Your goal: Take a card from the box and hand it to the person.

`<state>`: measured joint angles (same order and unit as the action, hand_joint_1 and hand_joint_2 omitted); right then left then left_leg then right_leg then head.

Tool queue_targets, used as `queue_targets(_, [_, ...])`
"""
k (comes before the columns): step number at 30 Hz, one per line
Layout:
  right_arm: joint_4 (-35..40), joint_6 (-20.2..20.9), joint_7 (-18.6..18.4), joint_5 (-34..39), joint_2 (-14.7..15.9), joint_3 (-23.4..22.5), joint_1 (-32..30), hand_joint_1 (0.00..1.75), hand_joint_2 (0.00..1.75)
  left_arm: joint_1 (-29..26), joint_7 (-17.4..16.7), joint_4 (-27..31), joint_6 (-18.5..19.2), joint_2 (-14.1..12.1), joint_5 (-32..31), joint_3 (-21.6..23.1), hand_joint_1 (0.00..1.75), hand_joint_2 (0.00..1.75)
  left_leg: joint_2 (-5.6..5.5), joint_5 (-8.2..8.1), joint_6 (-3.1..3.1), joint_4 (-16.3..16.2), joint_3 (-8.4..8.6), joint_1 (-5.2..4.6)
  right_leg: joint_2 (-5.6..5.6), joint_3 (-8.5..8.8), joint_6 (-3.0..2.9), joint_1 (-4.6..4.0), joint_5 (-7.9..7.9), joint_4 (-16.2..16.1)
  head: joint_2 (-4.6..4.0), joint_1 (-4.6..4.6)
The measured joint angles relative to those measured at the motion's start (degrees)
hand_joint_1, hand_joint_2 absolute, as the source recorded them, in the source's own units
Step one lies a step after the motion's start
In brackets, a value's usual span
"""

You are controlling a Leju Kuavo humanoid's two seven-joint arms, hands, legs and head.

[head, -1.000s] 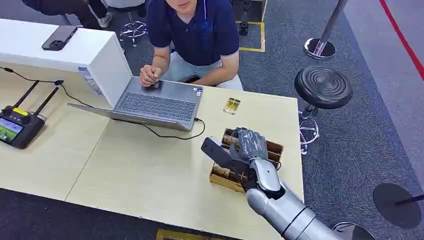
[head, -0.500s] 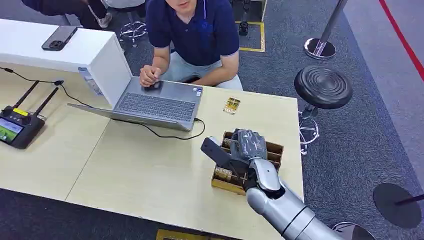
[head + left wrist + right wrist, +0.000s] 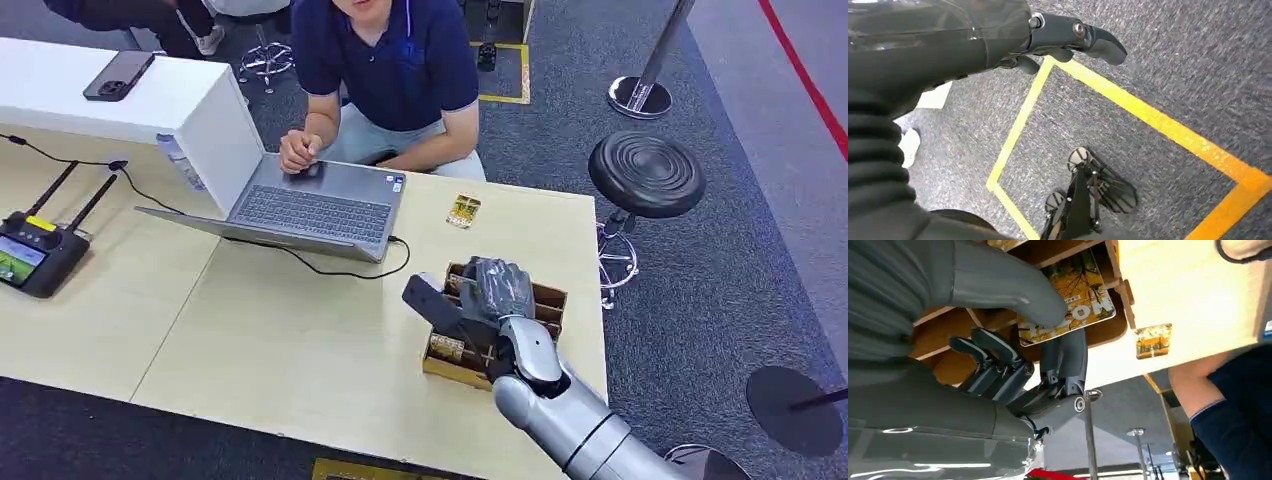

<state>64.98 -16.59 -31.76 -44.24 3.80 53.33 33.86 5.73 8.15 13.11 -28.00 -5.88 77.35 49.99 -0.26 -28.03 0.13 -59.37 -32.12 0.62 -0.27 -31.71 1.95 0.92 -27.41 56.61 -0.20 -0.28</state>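
Observation:
A wooden box [image 3: 551,301] with slots stands near the table's right edge. My right hand [image 3: 491,296] reaches down into it. In the right wrist view the thumb [image 3: 1013,287] presses on a yellow autumn-print card [image 3: 1087,296] while the dark fingers [image 3: 1066,356] lie against its other face, so the card is pinched, still within the box [image 3: 958,335]. A second card [image 3: 463,211] lies flat on the table beyond the box. The person [image 3: 390,70] sits across the table, one hand [image 3: 298,152] on the laptop. My left hand [image 3: 1068,35] hangs over the floor, holding nothing.
An open laptop [image 3: 310,210] with a trailing cable sits left of the box. A white cabinet [image 3: 150,110] carries a phone [image 3: 118,75]. A remote controller [image 3: 30,255] lies at the far left. A black stool [image 3: 646,173] stands off the table's right side.

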Motion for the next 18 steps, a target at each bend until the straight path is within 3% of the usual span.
queue_targets(3, [0.1, -3.2, 2.6, 0.9, 0.0, 0.0, -0.2, 1.75, 1.75, 0.0, 0.3, 0.0, 0.1, 0.0, 0.0, 0.0, 0.00, 1.75, 0.00, 0.00, 0.00, 0.0, 0.01, 0.00, 0.01, 0.00, 0.00, 0.00, 0.00, 0.0, 0.00, 0.00])
queue_targets(7, [2.5, -8.0, 11.3, 11.3, 0.2, -1.2, -1.2, 1.75, 1.75, 0.0, 0.6, 0.0, 0.3, 0.0, 0.0, 0.0, 0.00, 1.75, 0.01, 0.00, 0.00, 0.0, 0.01, 0.00, 0.03, -0.01, 0.00, 0.00, 0.00, 0.0, 0.00, 0.00])
queue_targets(10, [4.0, -10.4, 15.7, 16.3, 0.2, -2.1, -1.4, 1.75, 1.75, 0.0, 0.8, 0.0, 0.5, 0.0, 0.0, 0.0, 0.00, 1.75, 0.01, 0.00, 0.00, 0.0, 0.00, 0.00, 0.04, -0.01, 0.00, 0.00, 0.00, 0.0, 0.00, 0.00])
queue_targets(18, [6.6, -14.1, 20.0, 18.5, -0.5, -3.4, 2.5, 1.75, 1.75, 0.0, 0.8, 0.0, 1.3, 0.0, -0.9, 0.0, 0.00, 1.75, 0.01, 0.01, 0.00, 0.0, -0.01, 0.00, 0.03, -0.01, 0.01, 0.00, 0.02, 0.0, 0.00, 0.00])
